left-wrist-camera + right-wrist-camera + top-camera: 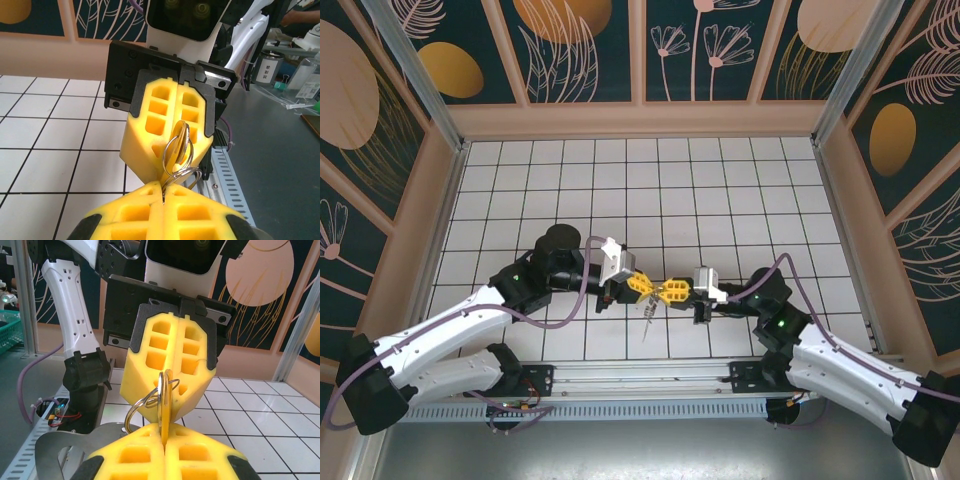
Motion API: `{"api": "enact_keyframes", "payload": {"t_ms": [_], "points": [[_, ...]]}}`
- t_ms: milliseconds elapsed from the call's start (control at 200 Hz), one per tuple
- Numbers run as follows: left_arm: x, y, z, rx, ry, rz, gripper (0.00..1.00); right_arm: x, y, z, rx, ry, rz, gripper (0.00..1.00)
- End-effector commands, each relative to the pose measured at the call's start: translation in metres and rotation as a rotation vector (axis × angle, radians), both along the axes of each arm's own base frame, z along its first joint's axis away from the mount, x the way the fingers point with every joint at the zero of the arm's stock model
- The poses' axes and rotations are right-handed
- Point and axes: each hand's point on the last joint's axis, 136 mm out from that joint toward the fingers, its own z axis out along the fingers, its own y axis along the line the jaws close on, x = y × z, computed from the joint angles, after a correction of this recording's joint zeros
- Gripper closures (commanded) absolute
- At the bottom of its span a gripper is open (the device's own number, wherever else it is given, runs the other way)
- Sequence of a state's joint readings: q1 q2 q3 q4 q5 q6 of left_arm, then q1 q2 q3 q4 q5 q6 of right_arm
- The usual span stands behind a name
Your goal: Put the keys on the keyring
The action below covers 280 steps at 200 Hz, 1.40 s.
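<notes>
high above the tiled worktop (720, 190), my hands meet tip to tip: the left hand (650, 288) clamps the keyring (186, 171) steady, the right hand (667, 291) pinches the brass key (164, 407) edge-on at its loop, seemingly for threading; silvery keys (648, 320) dangle beneath.

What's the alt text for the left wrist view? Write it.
The yellow left tool, at the bottom, pinches a silver wire keyring; the facing yellow right tool pinches a brass-gold key against it, over a white tiled table.
</notes>
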State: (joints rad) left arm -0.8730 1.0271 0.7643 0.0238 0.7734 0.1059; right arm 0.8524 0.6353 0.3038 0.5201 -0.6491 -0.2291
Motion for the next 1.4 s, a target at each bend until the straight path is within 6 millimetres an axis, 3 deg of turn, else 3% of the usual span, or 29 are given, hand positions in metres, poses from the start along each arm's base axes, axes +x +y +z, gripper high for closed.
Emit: {"api": "enact_keyframes", "payload": {"t_ms": [0,510,1026,1331,1396], "points": [[0.002,-0.002,0.004,-0.022,-0.012,0.026,1.0,-0.005,-0.004,0.027,0.074,-0.062,0.006,1.0],[0.001,0.005,0.018,-0.059,-0.039,0.057,1.0,-0.031,-0.004,0.024,0.059,-0.124,0.09,1.0],[0.005,0.003,0.023,-0.058,-0.035,0.066,1.0,-0.028,0.003,0.007,0.008,-0.126,0.078,1.0],[0.004,0.01,0.022,-0.035,-0.044,0.085,1.0,-0.028,-0.002,0.016,0.04,-0.132,0.061,1.0],[0.003,0.013,0.021,-0.018,-0.06,0.095,0.87,-0.029,-0.002,0.018,0.043,-0.13,0.064,1.0]]}}
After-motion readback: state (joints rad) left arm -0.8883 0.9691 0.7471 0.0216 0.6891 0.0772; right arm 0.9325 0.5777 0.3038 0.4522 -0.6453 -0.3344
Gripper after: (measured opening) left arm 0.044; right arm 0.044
